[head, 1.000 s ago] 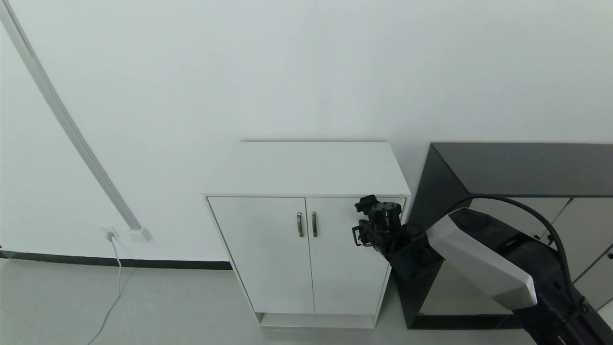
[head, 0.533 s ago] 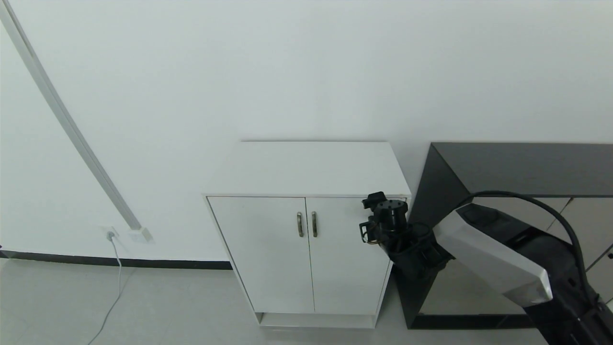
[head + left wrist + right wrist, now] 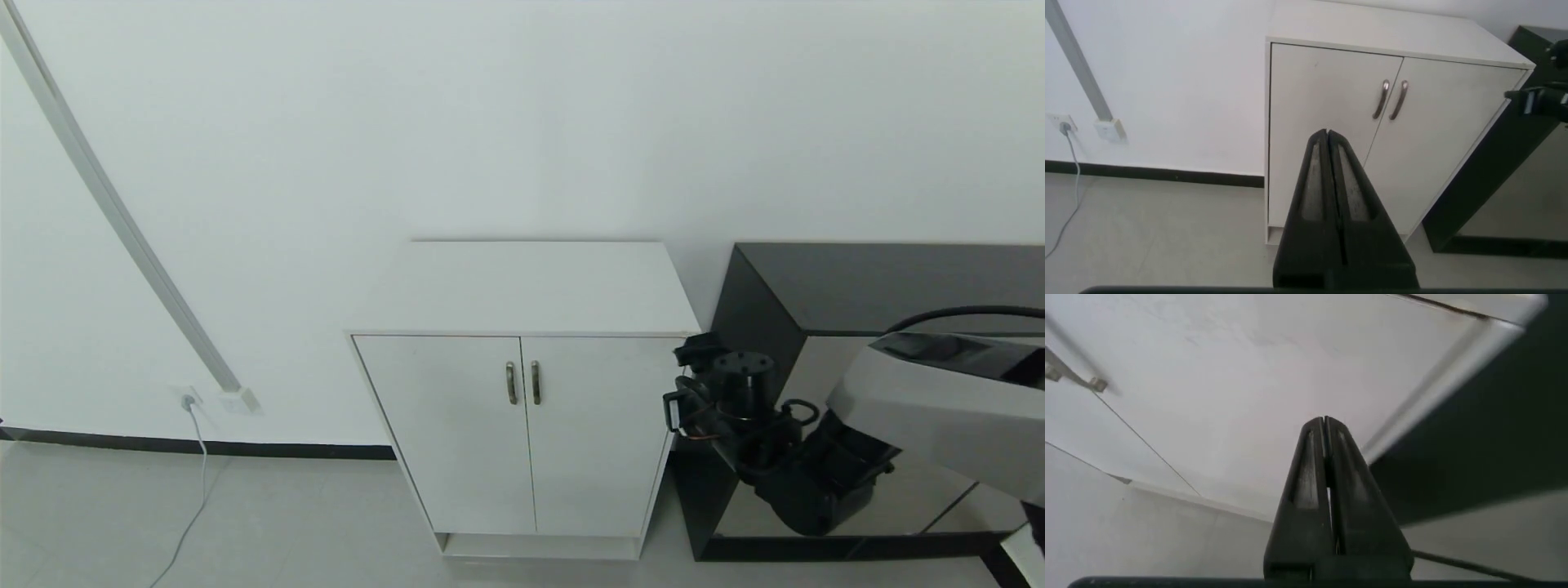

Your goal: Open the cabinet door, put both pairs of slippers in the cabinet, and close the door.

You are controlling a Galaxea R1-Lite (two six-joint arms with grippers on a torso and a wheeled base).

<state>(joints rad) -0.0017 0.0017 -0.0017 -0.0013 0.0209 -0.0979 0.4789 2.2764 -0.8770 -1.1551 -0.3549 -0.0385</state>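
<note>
Right wrist view, gripper [image 3: 1325, 425] near cabinet door [image 3: 1249, 384]

Head: high up, faces forward and down. Mid-range. Takes in the whole cabinet [image 3: 522, 433], wall [image 3: 408, 122], floor [image 3: 286, 523] and black unit [image 3: 857, 286] just right of the cabinet.
Left wrist: lower, set back from the cabinet and off to its left. Faces the door fronts at a slant, looking along left gripper [image 3: 1327, 135]. Mid-range.
Right wrist: very close to right door [image 3: 1290, 384]. Looks along right gripper [image 3: 1324, 423] at that door's outer edge and the black unit beside it.
Shared, all three: right door front, black unit.
Shared, head + left wrist: both doors, handles [image 3: 522, 382], cabinet top, socket [image 3: 189, 401], floor, right arm [image 3: 735, 408].
</note>
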